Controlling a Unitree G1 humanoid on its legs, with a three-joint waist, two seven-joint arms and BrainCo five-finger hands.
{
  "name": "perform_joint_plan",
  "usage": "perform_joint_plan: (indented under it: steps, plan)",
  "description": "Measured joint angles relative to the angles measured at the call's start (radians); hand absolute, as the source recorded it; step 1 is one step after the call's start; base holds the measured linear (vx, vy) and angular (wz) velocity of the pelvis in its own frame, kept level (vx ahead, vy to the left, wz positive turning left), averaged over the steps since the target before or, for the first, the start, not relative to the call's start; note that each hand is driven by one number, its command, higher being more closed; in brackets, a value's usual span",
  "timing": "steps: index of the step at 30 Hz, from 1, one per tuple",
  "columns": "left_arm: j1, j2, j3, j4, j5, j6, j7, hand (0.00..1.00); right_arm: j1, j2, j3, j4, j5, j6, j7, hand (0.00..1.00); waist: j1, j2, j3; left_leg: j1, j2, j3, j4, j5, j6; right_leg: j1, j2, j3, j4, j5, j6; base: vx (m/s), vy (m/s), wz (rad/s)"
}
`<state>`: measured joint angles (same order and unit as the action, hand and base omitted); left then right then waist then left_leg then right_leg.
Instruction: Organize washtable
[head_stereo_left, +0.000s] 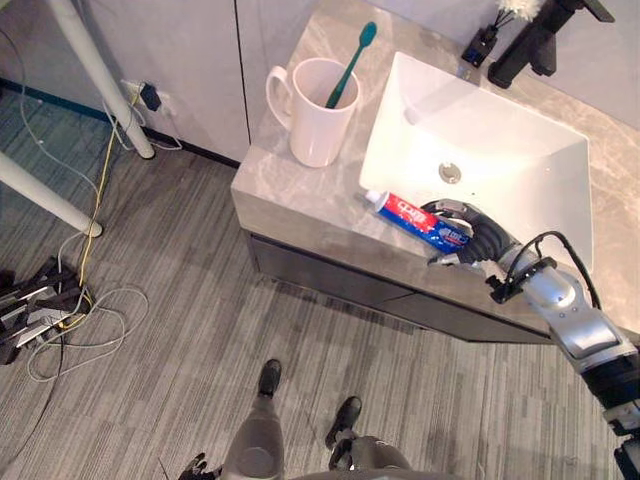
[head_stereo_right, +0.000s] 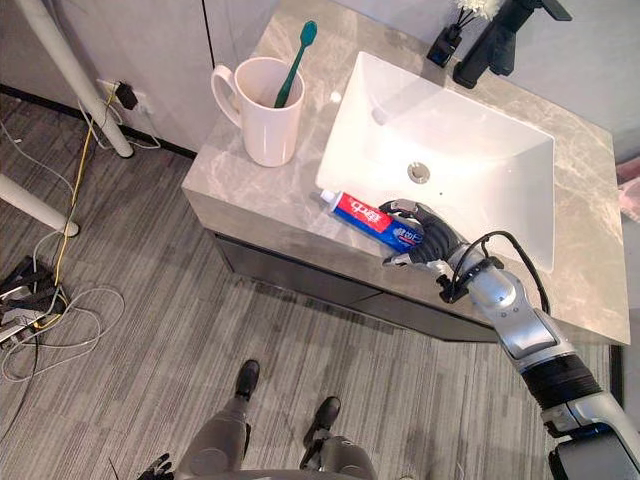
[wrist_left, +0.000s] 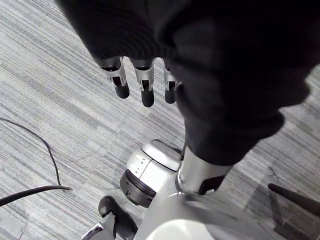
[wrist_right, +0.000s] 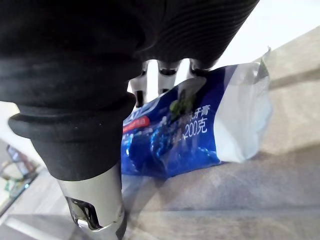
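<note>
Currently logged at the washtable:

One countertop (head_stereo_left: 290, 195), grey marbled stone, with a dark drawer front beneath.
One sink (head_stereo_left: 500, 165), white and rectangular, set into the countertop, drain at centre.
One faucet (head_stereo_left: 528, 42), black, at the back edge behind the sink.
One mug (head_stereo_left: 318, 118), white, handled, upright on the countertop left of the sink.
One toothbrush (head_stereo_left: 350, 62), green, standing tilted inside the mug and leaning on its rim.
One toothpaste tube (head_stereo_left: 410, 215), red, white and blue, lying flat on the front strip of the countertop, just beside the sink's near rim; cap end pointing toward the mug, flat tail end under the right hand.
One right hand (head_stereo_left: 478, 238), reaching in from the right, fingers curled over the tail of the toothpaste tube and thumb set against its other side, not yet clasping it.
One left hand (wrist_left: 144, 82), hanging low over the floor (head_stereo_left: 190, 300), fingers straight and relaxed, holding nothing.
One tangle of cables (head_stereo_left: 75, 320), white and yellow, on the grey striped floor, well left of the washtable.
</note>
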<state>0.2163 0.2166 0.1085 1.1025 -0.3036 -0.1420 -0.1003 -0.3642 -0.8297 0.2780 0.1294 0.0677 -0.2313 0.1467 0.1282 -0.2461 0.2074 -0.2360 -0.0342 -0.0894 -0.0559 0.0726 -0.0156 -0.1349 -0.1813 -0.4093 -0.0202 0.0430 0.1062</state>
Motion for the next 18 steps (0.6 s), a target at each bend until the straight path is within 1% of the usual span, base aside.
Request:
perform_joint_plan:
  steps: [3,5,7,13,18]
  plan:
    - [0.0,0.002,-0.005,-0.005,0.0,0.0,0.004,0.0,-0.01,-0.004,0.011,0.004,0.001,0.002,-0.006,1.0,0.009,0.0,0.001,0.005,0.003,-0.021,-0.004,0.003,-0.004,0.007,0.007,0.001,0.0,-0.001,-0.002,0.01,-0.02,-0.02]
    - [0.0,0.002,-0.011,-0.011,0.001,0.0,0.013,0.0,-0.016,-0.003,0.015,0.012,0.001,0.004,-0.006,1.0,0.021,0.0,0.001,0.015,0.006,-0.021,-0.008,0.006,-0.005,0.01,0.01,0.002,0.0,-0.005,-0.008,0.01,-0.019,-0.05]
    - [0.0,0.002,-0.011,-0.01,0.001,0.001,0.014,0.0,-0.023,-0.003,0.023,0.017,0.001,0.012,-0.006,1.0,0.024,0.0,0.001,0.023,0.006,-0.025,-0.015,0.008,-0.006,0.012,0.011,0.002,0.0,-0.007,-0.01,0.0,0.0,0.0]
    - [0.001,0.002,-0.009,-0.007,0.006,0.003,0.015,0.0,-0.033,0.002,0.036,0.047,0.0,0.015,-0.004,1.0,0.025,0.0,0.0,0.044,0.006,-0.032,-0.019,0.01,-0.003,0.04,0.011,0.0,0.0,-0.008,-0.01,0.01,0.003,0.02]
    - [0.001,0.001,0.003,-0.004,0.031,0.008,0.015,0.0,-0.033,0.03,0.032,0.058,-0.021,0.023,-0.004,1.0,0.022,0.003,-0.005,0.064,0.003,-0.03,-0.024,0.012,-0.001,0.051,0.009,0.002,0.0,-0.008,-0.01,0.0,0.0,0.0]
